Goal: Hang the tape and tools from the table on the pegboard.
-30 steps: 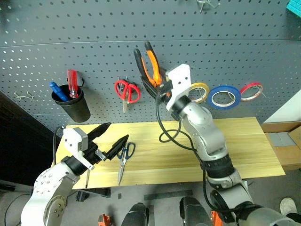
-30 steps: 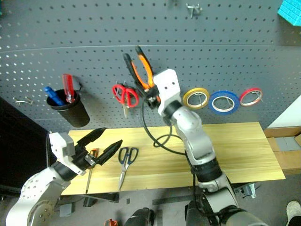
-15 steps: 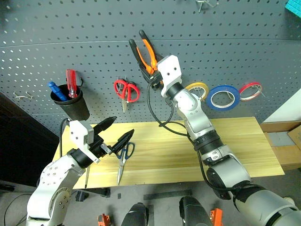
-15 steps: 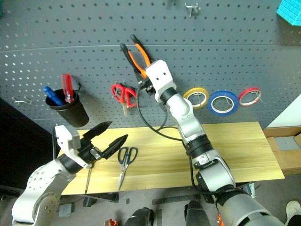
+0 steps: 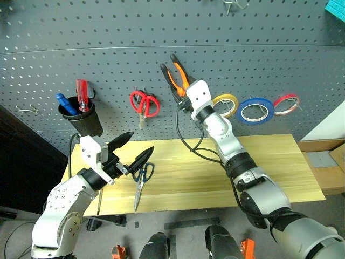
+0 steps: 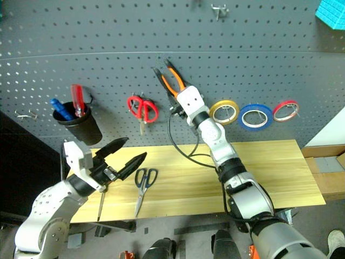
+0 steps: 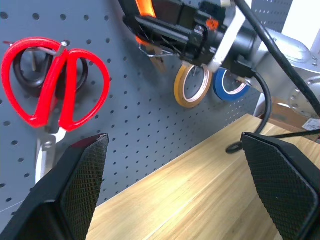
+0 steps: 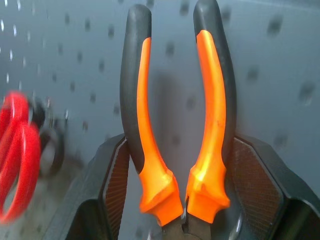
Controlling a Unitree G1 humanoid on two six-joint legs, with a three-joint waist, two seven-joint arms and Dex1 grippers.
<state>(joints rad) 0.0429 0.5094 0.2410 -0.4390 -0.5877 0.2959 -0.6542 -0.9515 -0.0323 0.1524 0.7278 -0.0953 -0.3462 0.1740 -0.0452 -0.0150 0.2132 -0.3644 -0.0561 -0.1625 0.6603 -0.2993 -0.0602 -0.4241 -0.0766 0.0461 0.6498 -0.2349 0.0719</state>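
Observation:
My right gripper point(image 5: 182, 98) is raised to the dark grey pegboard point(image 5: 108, 43), opening around the pliers point(image 8: 175, 125). Their orange-and-black handles point up, close against the board, right of the red scissors. The blue tape point(image 5: 255, 110) hangs on the pegboard between a yellow roll and a red roll. On the table point(image 5: 269, 162) the dark-handled scissors point(image 5: 141, 181) lie at the left, blades toward the front edge. The slim screwdriver point(image 6: 101, 202) lies left of them, partly hidden by my left gripper point(image 5: 137, 145), which hovers open and empty over them.
Red scissors point(image 5: 144, 103) hang left of the pliers. A black cup point(image 5: 81, 116) with a red-handled screwdriver hangs at the far left. The yellow roll point(image 5: 226, 102) and the red roll point(image 5: 287, 102) flank the blue tape. Bare hooks point(image 5: 237, 5) sit at the top.
My right arm has stretched out toward the pegboard and the wrist has rolled; the pliers now sit lower and closer to the board. The left gripper has stayed in place, open.

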